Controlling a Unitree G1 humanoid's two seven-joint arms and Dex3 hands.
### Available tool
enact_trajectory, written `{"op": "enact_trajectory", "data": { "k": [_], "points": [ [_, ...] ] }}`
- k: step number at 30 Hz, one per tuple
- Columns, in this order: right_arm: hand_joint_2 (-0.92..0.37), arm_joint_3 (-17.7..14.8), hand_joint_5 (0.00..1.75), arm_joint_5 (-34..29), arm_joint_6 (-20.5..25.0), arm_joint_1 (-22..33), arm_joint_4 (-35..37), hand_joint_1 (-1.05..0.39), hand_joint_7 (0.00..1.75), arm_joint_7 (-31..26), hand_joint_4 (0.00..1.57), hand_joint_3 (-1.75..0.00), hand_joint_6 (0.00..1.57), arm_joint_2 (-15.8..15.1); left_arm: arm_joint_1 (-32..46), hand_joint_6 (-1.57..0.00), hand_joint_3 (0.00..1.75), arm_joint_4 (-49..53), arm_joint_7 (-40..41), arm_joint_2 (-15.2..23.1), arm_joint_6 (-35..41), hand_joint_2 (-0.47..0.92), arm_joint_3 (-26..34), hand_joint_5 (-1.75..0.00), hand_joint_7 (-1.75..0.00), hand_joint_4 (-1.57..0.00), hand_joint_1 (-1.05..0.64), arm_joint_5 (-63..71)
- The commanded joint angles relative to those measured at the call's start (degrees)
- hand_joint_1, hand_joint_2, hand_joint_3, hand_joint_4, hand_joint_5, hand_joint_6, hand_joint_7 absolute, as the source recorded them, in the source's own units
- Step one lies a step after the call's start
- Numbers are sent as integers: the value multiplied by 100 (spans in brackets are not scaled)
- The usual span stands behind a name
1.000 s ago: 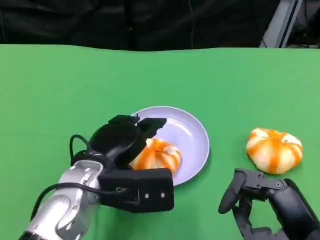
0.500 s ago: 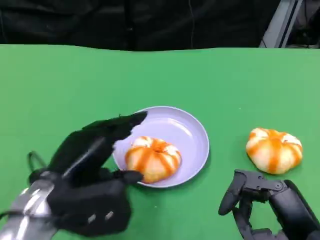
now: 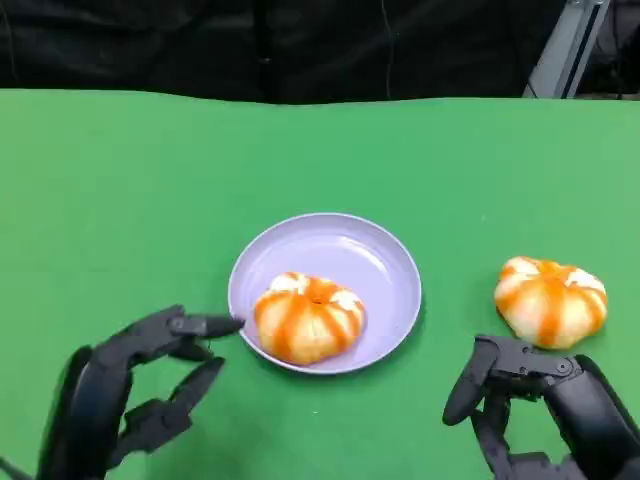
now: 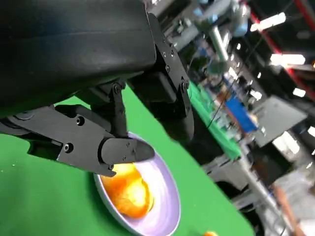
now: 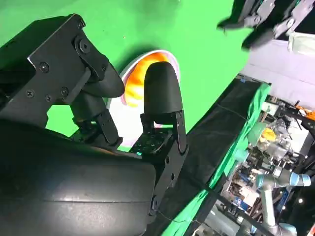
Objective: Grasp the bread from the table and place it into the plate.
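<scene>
An orange-and-white striped bread (image 3: pixel 308 317) lies in the lavender plate (image 3: pixel 383 262) at the middle of the green table; the left wrist view shows the same bread (image 4: pixel 129 191) in the plate (image 4: pixel 165 199). A second striped bread (image 3: pixel 549 300) sits on the table to the plate's right. My left hand (image 3: pixel 130 394) is at the lower left, just off the plate's near-left rim, fingers apart and holding nothing. My right hand (image 3: pixel 545 405) stands below the second bread, fingers nearly closed, empty. The right wrist view shows bread (image 5: pixel 145 73) behind my right hand's fingers (image 5: pixel 160 93).
The green table (image 3: pixel 130 180) stretches wide to the left and back. A black curtain hangs behind its far edge. A grey metal frame (image 3: pixel 555 50) rises at the back right.
My left hand has let go of the bread in the plate and drawn back toward the lower left, fingers now apart. The right hand has stayed in place.
</scene>
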Motion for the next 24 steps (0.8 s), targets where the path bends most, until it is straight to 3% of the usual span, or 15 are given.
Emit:
{"op": "enact_trajectory", "data": {
  "k": [1, 3, 11, 15, 24],
  "points": [
    [-33, -82, 166, 140, -101, -47, 118, 10, 135, 30, 82, -143, 79, -69, 298, -84, 115, -81, 88, -243, -170, 54, 186, -159, -129, -85, 5, -392],
    [-32, -79, 167, 123, -39, -37, 78, 10, 135, 23, 83, -143, 79, -55, 405, -83, 127, -138, 3, -317, -199, 49, 205, -162, -138, -86, 8, -587],
    [-31, -101, 166, 43, -224, -128, 206, 11, 134, -32, 83, -145, 81, -73, 613, -79, 144, -228, -86, -424, -194, 37, 299, -174, -156, -83, 12, -691],
    [-31, -113, 167, 53, -323, -147, 290, 11, 135, -14, 84, -146, 81, -90, 515, -79, 131, -48, -175, -390, -301, 42, 330, -175, -156, -82, 10, -719],
    [-32, -127, 168, 116, -364, -123, 322, 10, 134, 28, 82, -144, 79, -91, 422, -80, 124, 146, -198, -468, -406, 45, 365, -173, -152, -82, 6, -645]
  ]
}}
